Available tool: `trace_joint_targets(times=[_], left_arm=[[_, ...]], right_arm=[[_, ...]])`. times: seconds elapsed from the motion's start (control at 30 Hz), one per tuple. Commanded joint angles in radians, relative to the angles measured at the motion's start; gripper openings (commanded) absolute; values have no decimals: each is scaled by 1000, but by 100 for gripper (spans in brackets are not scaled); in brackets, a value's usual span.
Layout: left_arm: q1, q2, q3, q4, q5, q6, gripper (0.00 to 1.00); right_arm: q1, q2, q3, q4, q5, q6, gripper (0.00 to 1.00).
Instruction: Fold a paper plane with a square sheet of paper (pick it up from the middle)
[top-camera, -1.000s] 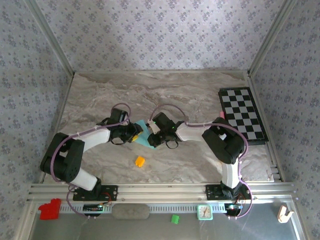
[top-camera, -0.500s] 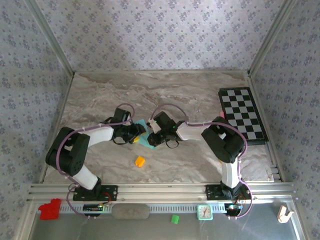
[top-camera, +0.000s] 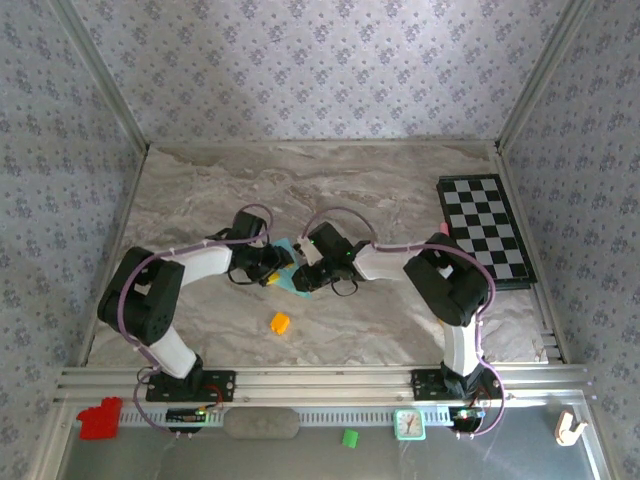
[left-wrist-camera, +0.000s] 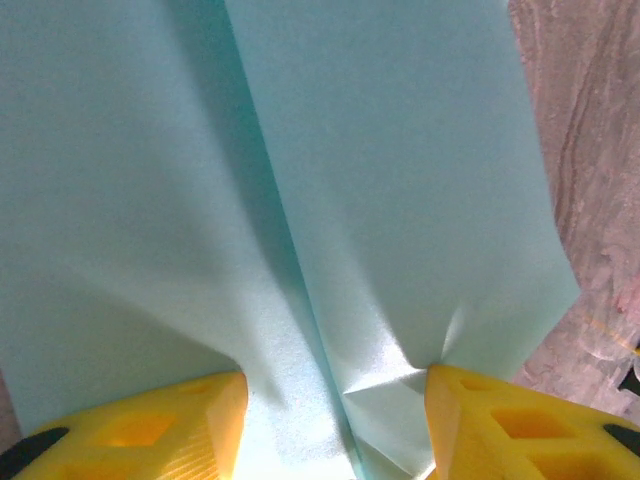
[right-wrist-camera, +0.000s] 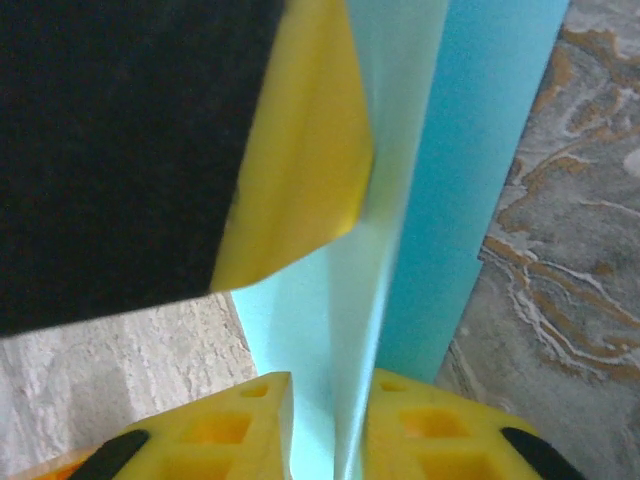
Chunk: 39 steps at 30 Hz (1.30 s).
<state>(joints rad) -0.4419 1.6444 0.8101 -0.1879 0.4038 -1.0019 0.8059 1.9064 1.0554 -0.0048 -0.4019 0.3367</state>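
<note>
The teal-blue sheet of paper lies creased at the table's middle, squeezed between both grippers. In the left wrist view the paper has a long centre crease, and my left gripper is open, its yellow fingers wide apart with the right tip puckering the sheet. In the right wrist view a raised fold of paper runs between the fingers of my right gripper, which is opening. The left gripper's yellow finger presses the sheet just ahead. From above, the left gripper and the right gripper nearly touch.
An orange cube sits on the marble table just in front of the grippers. A black-and-white checkered board lies at the right edge. On the front rail are a red block, a green cube and a small clock.
The left arm has swung its elbow inward and pushed its gripper a little to the right onto the paper. The right gripper has stayed in place but begun to open.
</note>
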Motion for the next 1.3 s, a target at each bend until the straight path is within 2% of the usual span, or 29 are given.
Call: trace_joint_targets(times=[0.0,0.23,0.53,1.27], left_arm=[[-9,53,3,-132,-72,25,52],[-12,67,10,-147,-79,22,52],[-14,69,13,-147,-72,25,52],[-14,71,11,-153,-69,29,52]], right_arm=[[-24,-50,-9,-34,-31,49,30],[-23,-111,-31,-35,-33,98,34],[-23,-98,-43,-64,-1,134,31],[-21,-13,-11,-67,-75,139,14]])
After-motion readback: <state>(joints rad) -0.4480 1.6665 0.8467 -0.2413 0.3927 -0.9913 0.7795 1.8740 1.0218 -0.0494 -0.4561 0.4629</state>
